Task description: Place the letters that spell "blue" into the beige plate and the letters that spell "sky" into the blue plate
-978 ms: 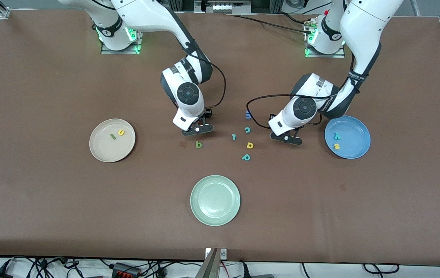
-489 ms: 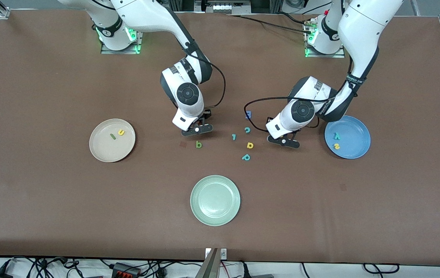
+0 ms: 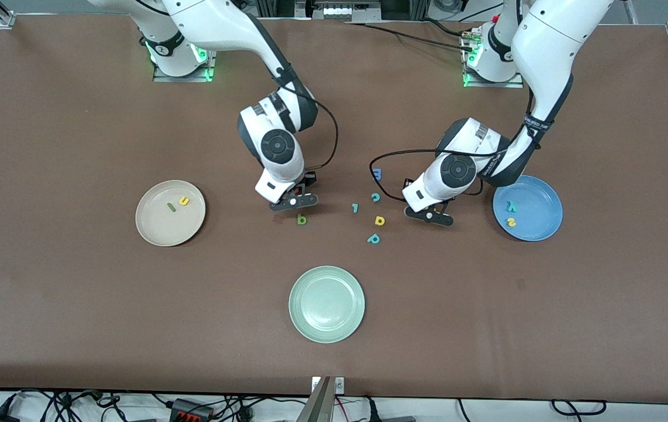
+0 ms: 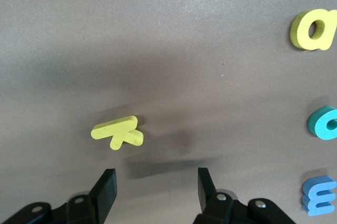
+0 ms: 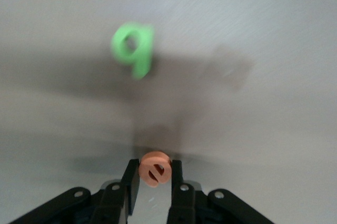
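The right gripper [image 5: 152, 182] pinched the light, soft foam "e" [image 5: 155, 169] by its edges; the left gripper [image 4: 155, 190] hung open over the "k" [image 4: 118, 132].

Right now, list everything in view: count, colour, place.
beige plate: one, cream, toward the right arm's end
green l, yellow u: one each, in the beige plate
blue plate: one, bright blue, toward the left arm's end
teal y, yellow s: one each, in the blue plate
green plate: one, pale, nearest the front camera
green b: one, on the table
blue m, teal c, teal p, yellow a, teal bit: one each, between the grippers
yellow k: one, on the table
orange e: one, held
right gripper: fingers clamp the orange e, beside the green b
left gripper: fingers open, over the yellow k
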Tool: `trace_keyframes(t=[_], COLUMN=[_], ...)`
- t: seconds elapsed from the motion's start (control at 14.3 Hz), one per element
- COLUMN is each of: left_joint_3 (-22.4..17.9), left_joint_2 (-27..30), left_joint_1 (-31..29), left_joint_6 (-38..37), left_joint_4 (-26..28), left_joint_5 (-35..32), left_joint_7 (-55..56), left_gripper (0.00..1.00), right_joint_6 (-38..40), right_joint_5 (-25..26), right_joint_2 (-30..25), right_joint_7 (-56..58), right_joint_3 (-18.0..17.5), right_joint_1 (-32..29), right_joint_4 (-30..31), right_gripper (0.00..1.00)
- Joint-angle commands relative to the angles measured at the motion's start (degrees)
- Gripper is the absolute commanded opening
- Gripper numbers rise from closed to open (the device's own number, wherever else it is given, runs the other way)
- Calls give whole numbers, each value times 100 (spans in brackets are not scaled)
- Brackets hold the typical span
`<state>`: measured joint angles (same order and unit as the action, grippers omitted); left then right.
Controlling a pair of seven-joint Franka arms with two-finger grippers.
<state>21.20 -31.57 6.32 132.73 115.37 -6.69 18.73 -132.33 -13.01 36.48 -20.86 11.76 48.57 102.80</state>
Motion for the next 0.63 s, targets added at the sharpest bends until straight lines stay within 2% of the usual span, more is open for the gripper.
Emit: trace_keyframes(t=[0.0, 0.14, 0.35, 0.56], left_joint_3=[7, -2, -2, -2], left_joint_2=[-112, -121, -139, -147], left_joint_1=[-17, -17, -26, -35], left_joint_6=[16, 16, 16, 25], left_joint_4=[-120, -120, -120, -120], left_joint_5=[-157, -157, -157, -157], left_joint_7=[17, 17, 17, 17], left_gripper=[70, 70, 70, 70], right_joint_6=[85, 338, 1006, 1306], right_joint_5=[-9, 0, -9, -9], right_joint_2=[-325, -334, -317, -282], right_joint_7=[91, 204, 1204, 2057], right_joint_3=[552, 1079, 1679, 1689], right_joint_1=[-182, -208, -487, -1172], right_joint_4=[55, 56, 64, 143], right_gripper=[18, 18, 18, 18])
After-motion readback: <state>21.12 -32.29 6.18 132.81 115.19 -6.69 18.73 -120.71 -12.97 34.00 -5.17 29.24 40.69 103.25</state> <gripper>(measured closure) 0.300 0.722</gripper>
